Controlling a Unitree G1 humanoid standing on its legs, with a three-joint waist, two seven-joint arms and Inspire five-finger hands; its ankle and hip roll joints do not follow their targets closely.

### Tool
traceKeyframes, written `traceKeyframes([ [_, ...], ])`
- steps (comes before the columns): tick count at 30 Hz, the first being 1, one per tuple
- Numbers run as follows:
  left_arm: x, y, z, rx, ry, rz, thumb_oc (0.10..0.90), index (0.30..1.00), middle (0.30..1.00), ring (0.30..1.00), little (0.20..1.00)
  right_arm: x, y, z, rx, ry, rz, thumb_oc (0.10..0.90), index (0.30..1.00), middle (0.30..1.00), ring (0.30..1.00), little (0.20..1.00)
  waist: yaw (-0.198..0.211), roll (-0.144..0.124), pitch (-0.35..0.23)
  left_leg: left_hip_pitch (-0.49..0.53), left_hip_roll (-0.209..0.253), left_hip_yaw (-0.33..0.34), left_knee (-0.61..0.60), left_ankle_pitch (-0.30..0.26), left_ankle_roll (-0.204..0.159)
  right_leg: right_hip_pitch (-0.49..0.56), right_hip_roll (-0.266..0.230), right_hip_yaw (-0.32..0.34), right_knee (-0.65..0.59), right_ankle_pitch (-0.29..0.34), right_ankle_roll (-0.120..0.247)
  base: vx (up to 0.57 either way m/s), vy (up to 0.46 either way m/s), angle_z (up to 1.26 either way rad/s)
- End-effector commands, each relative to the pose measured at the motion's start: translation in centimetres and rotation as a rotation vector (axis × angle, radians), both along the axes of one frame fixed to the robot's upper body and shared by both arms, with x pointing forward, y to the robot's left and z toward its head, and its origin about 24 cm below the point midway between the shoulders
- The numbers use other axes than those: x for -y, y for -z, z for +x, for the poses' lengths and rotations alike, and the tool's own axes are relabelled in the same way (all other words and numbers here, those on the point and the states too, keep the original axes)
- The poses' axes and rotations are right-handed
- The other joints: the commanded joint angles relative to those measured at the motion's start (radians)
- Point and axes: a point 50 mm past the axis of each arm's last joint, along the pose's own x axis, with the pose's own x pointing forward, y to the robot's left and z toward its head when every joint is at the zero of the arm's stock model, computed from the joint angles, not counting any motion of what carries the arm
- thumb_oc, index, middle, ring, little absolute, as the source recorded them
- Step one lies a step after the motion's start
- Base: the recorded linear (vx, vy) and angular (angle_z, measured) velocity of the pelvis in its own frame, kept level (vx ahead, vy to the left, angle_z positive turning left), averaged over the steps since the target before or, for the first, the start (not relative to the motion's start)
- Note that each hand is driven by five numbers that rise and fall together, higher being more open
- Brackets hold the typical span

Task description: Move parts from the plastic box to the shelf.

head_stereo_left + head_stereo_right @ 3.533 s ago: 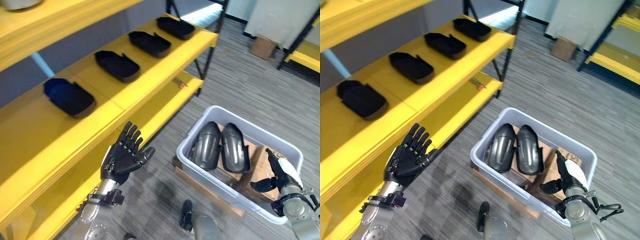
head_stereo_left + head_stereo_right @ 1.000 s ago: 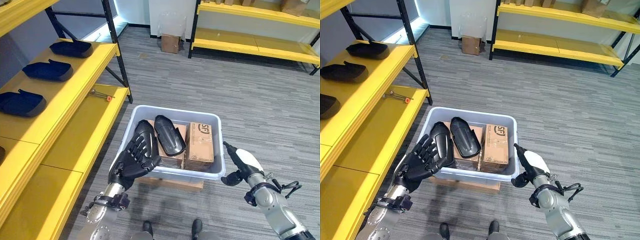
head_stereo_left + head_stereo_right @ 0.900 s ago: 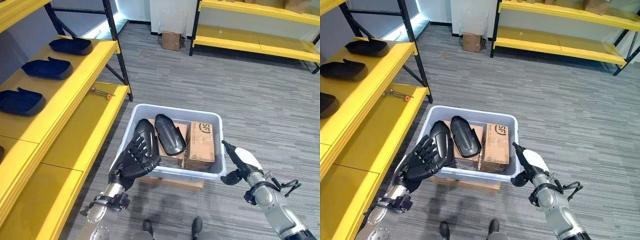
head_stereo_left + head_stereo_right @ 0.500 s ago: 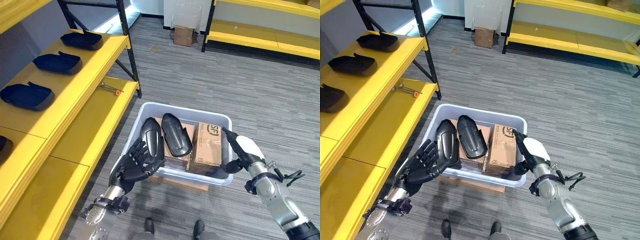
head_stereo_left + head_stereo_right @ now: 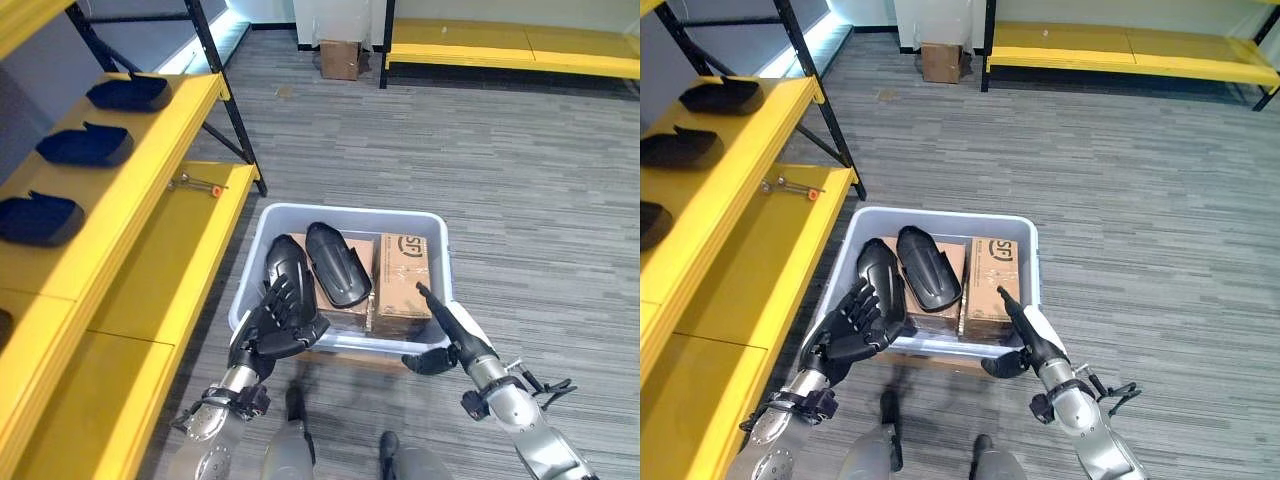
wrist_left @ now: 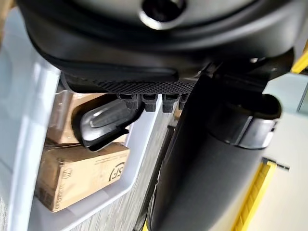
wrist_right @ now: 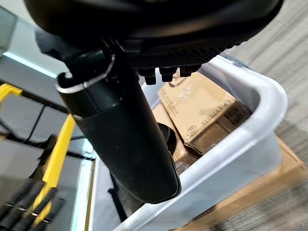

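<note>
Left eye view: parts beyond left hand

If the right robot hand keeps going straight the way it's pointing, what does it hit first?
Probably the cardboard box inside the plastic box. The right robot hand hovers at the near rim, fingers aimed up over it toward the cardboard; depth is uncertain.

Two dark parts and cardboard boxes are seen in the plastic box, flanked by both open-fingered hands.
</note>
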Motion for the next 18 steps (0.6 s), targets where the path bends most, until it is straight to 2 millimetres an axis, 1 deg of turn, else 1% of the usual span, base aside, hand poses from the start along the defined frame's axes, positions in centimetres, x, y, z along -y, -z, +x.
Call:
traceKeyframes([
  [1,0.1,-5.4,1.1,0.308,0.03,-0.025,0.9,1.0,1.0,1.0,1.0,-1.1,-5.0,2.0,0.275,-0.075,0.033,0.9,1.0,1.0,1.0,1.0,-0.005,-0.019,-0.083,0.008,0.021,0.023,0.015,0.136,0.0,0.027,-0.05,-0.072,-0.038,0.101,0.039,0.17,0.151,-1.32],
  [2,0.0,-5.2,1.1,0.298,0.011,-0.024,0.9,1.0,1.0,1.0,1.0,-1.1,-5.0,1.9,0.266,-0.076,0.038,0.9,1.0,1.0,1.0,1.0,-0.008,-0.02,-0.089,0.037,0.014,0.032,0.013,0.107,0.009,0.021,-0.062,-0.083,-0.038,0.105,0.05,0.17,0.142,-0.96],
  [3,-0.1,-5.2,1.2,0.298,0.006,-0.021,0.9,1.0,1.0,1.0,1.0,-1.1,-4.9,1.9,0.259,-0.076,0.044,0.9,1.0,1.0,1.0,1.0,-0.007,-0.022,-0.089,0.058,0.009,0.043,0.007,0.095,0.015,0.017,-0.07,-0.09,-0.039,0.11,0.058,0.14,0.119,-0.49],
  [4,-0.4,-5.3,1.4,0.308,-0.002,-0.019,0.9,1.0,1.0,1.0,1.0,-1.3,-5.0,1.9,0.26,-0.082,0.041,0.9,1.0,1.0,1.0,1.0,-0.004,-0.027,-0.091,0.079,0.003,0.064,-0.002,0.082,0.022,0.013,-0.081,-0.112,-0.045,0.12,0.068,0.07,0.065,-0.73],
  [5,-0.6,-5.5,1.3,0.316,-0.017,-0.009,0.9,1.0,1.0,1.0,1.0,-1.5,-5.0,1.9,0.262,-0.088,0.045,0.9,1.0,1.0,1.0,1.0,0.005,-0.033,-0.091,0.094,0.002,0.087,-0.014,0.076,0.024,0.013,-0.093,-0.138,-0.055,0.128,0.076,0.04,0.036,-0.89],
  [6,-0.7,-5.5,1.3,0.317,-0.02,-0.009,0.9,1.0,1.0,1.0,1.0,-1.6,-5.0,1.9,0.261,-0.088,0.047,0.9,1.0,1.0,1.0,1.0,0.007,-0.034,-0.091,0.097,0.002,0.093,-0.018,0.075,0.024,0.014,-0.096,-0.146,-0.058,0.131,0.078,0.01,0.0,-0.92],
  [7,-1.0,-5.6,1.1,0.328,-0.033,-0.002,0.9,1.0,1.0,1.0,1.0,-1.9,-5.0,2.0,0.266,-0.098,0.05,0.9,1.0,1.0,1.0,1.0,0.024,-0.043,-0.088,0.107,0.007,0.126,-0.029,0.075,0.023,0.015,-0.111,-0.188,-0.077,0.146,0.09,0.0,-0.021,-0.52],
  [9,-1.3,-5.7,0.9,0.334,-0.042,0.006,0.9,1.0,1.0,1.0,1.0,-2.4,-5.1,2.2,0.27,-0.098,0.05,0.9,1.0,1.0,1.0,1.0,0.04,-0.05,-0.083,0.113,0.014,0.149,-0.044,0.079,0.022,0.024,-0.124,-0.222,-0.103,0.16,0.099,-0.01,-0.055,-0.49],
  [13,-1.2,-5.9,0.9,0.344,-0.032,0.012,0.9,1.0,1.0,1.0,1.0,-2.4,-5.3,2.6,0.285,-0.088,0.034,0.9,1.0,1.0,1.0,1.0,0.053,-0.055,-0.084,0.1,0.021,0.157,-0.051,0.091,0.013,0.044,-0.125,-0.235,-0.151,0.177,0.1,-0.02,-0.041,-0.1],
  [18,-1.0,-6.2,1.2,0.351,-0.017,-0.012,0.9,1.0,1.0,1.0,1.0,-2.3,-5.7,3.4,0.307,-0.068,-0.001,0.9,1.0,1.0,1.0,1.0,0.065,-0.052,-0.082,0.073,0.033,0.152,-0.05,0.107,0.001,0.057,-0.121,-0.247,-0.177,0.18,0.096,-0.04,-0.038,-0.03],
])
